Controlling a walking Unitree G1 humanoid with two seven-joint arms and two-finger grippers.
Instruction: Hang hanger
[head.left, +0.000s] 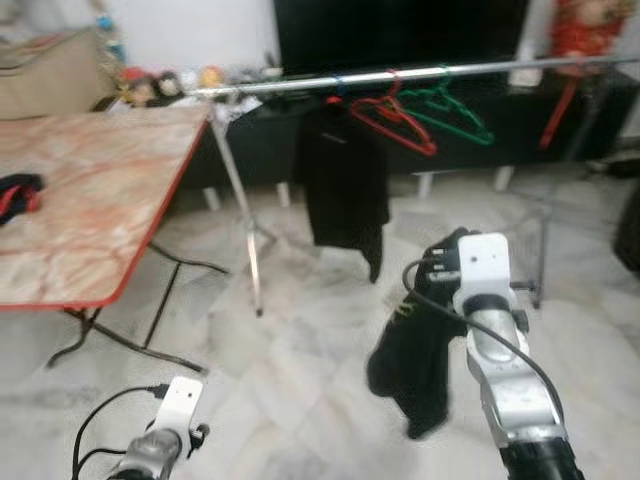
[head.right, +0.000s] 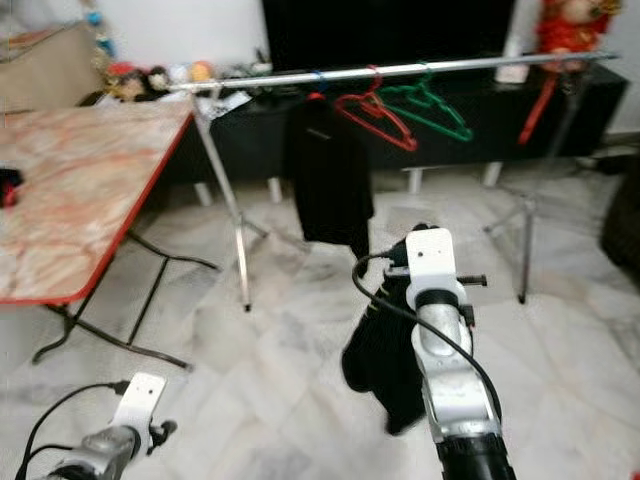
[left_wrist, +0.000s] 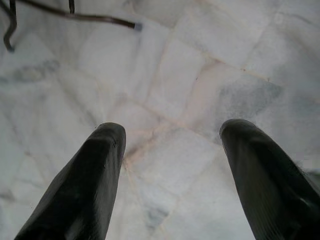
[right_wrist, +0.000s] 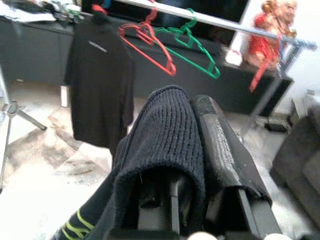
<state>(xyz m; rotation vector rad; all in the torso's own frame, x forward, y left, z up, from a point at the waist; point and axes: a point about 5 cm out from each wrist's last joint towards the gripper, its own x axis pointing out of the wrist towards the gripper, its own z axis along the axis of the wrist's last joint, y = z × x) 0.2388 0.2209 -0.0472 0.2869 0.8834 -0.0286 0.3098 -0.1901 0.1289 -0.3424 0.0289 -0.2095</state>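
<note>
Up on the far side, a red hanger (head.left: 397, 122) and a green hanger (head.left: 452, 112) hang side by side from the metal rail (head.left: 420, 74), both thin and wiry in shape, both tilted. Just left of them on the same rail hangs a black T-shirt (head.left: 345, 185) with a small pale mark on the chest; the letters are too blurred to read. The rail is a shiny silver tube on a slanted silver leg (head.left: 240, 205).

Nearer, in the middle right, the right gripper (right_wrist: 192, 150) is clenched on a black garment (head.left: 415, 350), which looks like knitted, ribbed cloth with thin yellow-green stripes near one edge. The cloth is draped over one black finger (right_wrist: 220, 145) and hangs down limp below the silver arm toward the floor. I cannot see clearly if a hanger is inside this garment.

At the near left, the left gripper (left_wrist: 172, 170) hangs high over the floor with its two fingers (left_wrist: 85, 185) spread wide apart and nothing between them.

The floor (head.left: 300, 370) is pale marble with grey veins. On the left stands a folding table (head.left: 90, 200) with a pink marbled top, red edge and thin black legs; a black and red object (head.left: 20, 195) lies on it. Behind the rail there is a long black cabinet (head.left: 480, 140), and some small colourful figures (head.left: 165, 85) stand at its left end.
</note>
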